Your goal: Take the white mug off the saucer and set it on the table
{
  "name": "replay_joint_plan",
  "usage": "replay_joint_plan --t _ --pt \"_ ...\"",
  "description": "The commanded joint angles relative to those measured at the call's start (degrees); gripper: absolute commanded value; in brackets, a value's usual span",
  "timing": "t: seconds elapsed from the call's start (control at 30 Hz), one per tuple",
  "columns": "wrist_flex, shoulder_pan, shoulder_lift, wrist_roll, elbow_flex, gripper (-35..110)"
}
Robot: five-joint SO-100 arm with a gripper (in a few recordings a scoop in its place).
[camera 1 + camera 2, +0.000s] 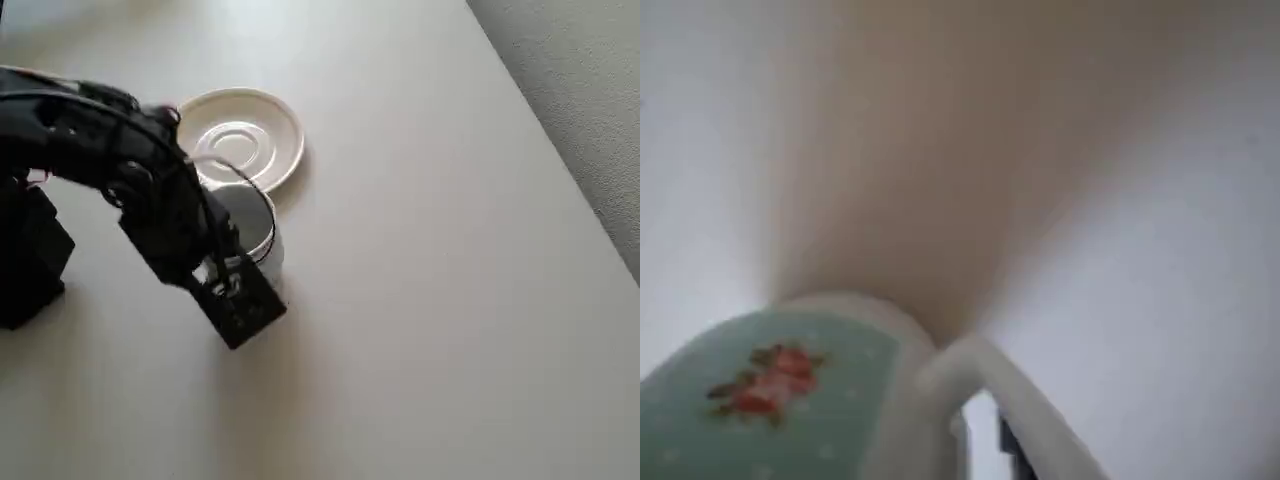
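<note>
the white mug [255, 225] stands on the tabletop [430, 300] just beside the saucer [243, 135] (rims nearly touching); end effector [228, 262] at it, grip unclear.

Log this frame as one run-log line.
white mug: off saucer, beside it on table | gripper: at mug, grip unclear

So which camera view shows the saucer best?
The overhead view shows the saucer best: most of its round rim and its centre well lie bare on the table, with the white mug beside it under the claw. The wrist view gives only a blurred close-up of the mug, with no saucer I can recognise.
</note>
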Motion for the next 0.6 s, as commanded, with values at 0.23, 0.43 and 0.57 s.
replay_joint_plan --t 0.23,0.43,0.57 --pt "4.39 -0.97 25.75 8.53 -1.41 23" --pt "9.05 -5.71 43.07 21.97 -0.88 23" --pt "14.59 -10.46 52.12 30.23 -0.62 20"
